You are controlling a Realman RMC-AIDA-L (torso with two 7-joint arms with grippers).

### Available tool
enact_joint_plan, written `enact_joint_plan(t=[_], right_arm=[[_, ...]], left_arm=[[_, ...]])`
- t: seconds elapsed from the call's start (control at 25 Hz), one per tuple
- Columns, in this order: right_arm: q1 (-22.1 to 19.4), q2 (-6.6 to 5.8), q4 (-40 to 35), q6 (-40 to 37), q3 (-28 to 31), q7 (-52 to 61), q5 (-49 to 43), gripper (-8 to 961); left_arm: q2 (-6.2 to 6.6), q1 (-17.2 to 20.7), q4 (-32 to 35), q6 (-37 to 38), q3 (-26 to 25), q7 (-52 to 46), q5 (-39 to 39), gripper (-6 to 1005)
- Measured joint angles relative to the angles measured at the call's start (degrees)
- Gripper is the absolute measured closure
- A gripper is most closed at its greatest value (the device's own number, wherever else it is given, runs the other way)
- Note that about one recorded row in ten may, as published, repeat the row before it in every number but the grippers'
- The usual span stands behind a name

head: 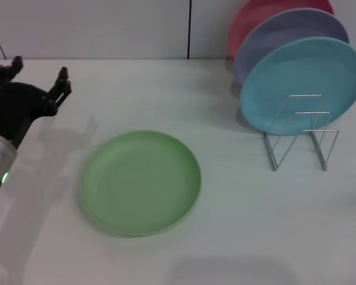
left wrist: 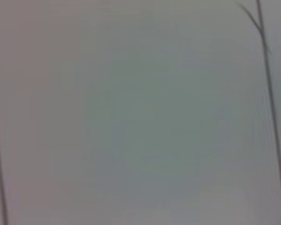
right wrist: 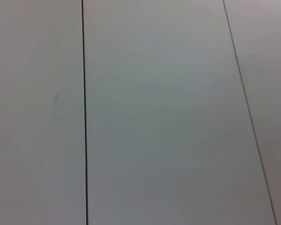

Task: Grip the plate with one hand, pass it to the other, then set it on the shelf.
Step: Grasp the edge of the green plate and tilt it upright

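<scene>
- Matte light green round plastic plate (head: pixel 141 181) lies flat on the white table (head: pixel 237 237), nearest the camera, untouched.
- Left black gripper (head: pixel 38 77) on its silver-and-white arm with a green light hovers beyond the plate's left side, fingers spread apart, holding nothing.
- Small silver wire rack (head: pixel 301 133) stands well right of the plate; a light blue plate (head: pixel 302 80) leans in it, lavender (head: pixel 285 35) and pink (head: pixel 255 21) plates behind.
- Right gripper: not seen.
</scene>
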Motion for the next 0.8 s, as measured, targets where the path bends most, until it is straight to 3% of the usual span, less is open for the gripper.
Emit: enact_joint_plan(t=[0.12, 0.16, 0.2, 0.32, 0.36, 0.4, 0.48, 0.56, 0.8], right_arm=[[0.06, 0.0, 0.0, 0.04, -0.04, 0.01, -0.02, 124], [0.06, 0.0, 0.0, 0.07, -0.05, 0.02, -0.03, 124], [0.06, 0.0, 0.0, 0.07, -0.05, 0.02, -0.03, 124], [0.09, 0.0, 0.0, 0.08, -0.14, 0.04, -0.04, 124], [0.12, 0.01, 0.0, 0.16, -0.28, 0.05, -0.04, 124], [0.12, 0.01, 0.0, 0.16, -0.28, 0.05, -0.04, 124], [0.11, 0.0, 0.0, 0.2, -0.39, 0.06, -0.05, 124], [-0.08, 0.01, 0.05, 0.37, -0.51, 0.06, -0.05, 124], [-0.35, 0.08, 0.09, 0.7, -0.52, 0.05, -0.05, 123]], left_arm=[[0.39, 1.89, -12.19, -18.54, -3.51, 0.1, 2.72, 154], [-0.07, 1.95, -19.35, -32.07, -6.4, 0.15, 3.9, 154], [-0.07, 1.95, -19.35, -32.07, -6.4, 0.15, 3.9, 153], [-1.09, 0.49, -27.3, -51.38, -10.38, 0.45, 4.51, 153], [-2.34, -0.52, -31.26, -61.49, -12.78, 1.45, 4.53, 153], [-2.34, -0.52, -31.26, -61.49, -12.78, 1.45, 4.53, 153], [-3.36, -1.31, -34.26, -70.57, -14.83, 1.95, 4.48, 153], [-3.53, -2.41, -36.96, -79.74, -16.03, 0.19, 4.26, 153], [-3.53, -2.8, -38.01, -87.31, -16.39, -1.16, 4.3, 154]])
